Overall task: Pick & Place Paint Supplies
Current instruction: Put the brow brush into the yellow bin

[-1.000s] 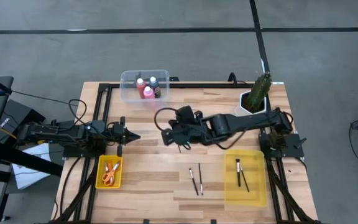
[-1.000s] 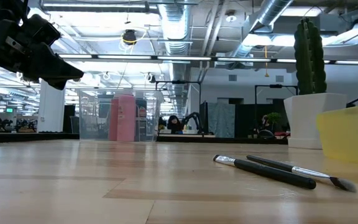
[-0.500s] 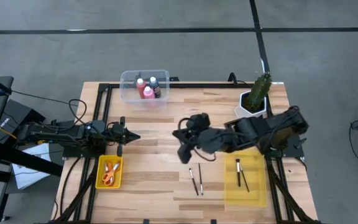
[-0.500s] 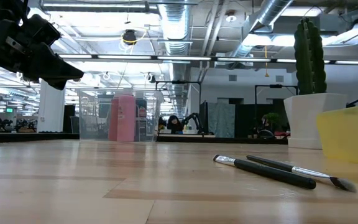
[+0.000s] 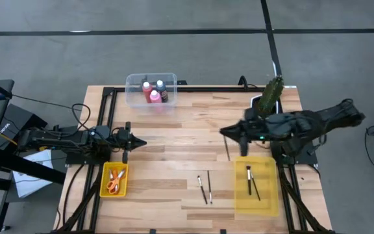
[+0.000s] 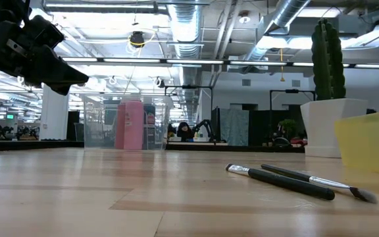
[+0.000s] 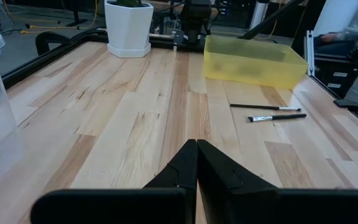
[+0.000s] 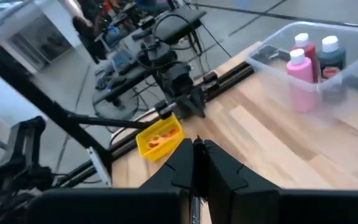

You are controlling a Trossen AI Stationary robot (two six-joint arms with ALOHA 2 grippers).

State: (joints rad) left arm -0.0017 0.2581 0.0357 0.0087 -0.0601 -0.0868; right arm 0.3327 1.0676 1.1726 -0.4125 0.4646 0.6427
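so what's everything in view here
clear bin: 1, table's far edge
bottles: 3, red, pink, dark, in clear bin
plant: 1, green, white pot, far right
tray: 1, yellow, near right
brushes: 2 in tray, 2 on table
held brush: apparently 1, thin, in right gripper
small bin: 1, yellow, near left
scissors: orange-red, small bin, count unclear
left gripper: shut
right gripper: shut

Two dark, jointed arms (image 5: 63,138) with black looping cables, tapering to pointed black jaws.

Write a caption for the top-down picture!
Right gripper carries a brush toward the yellow tray.
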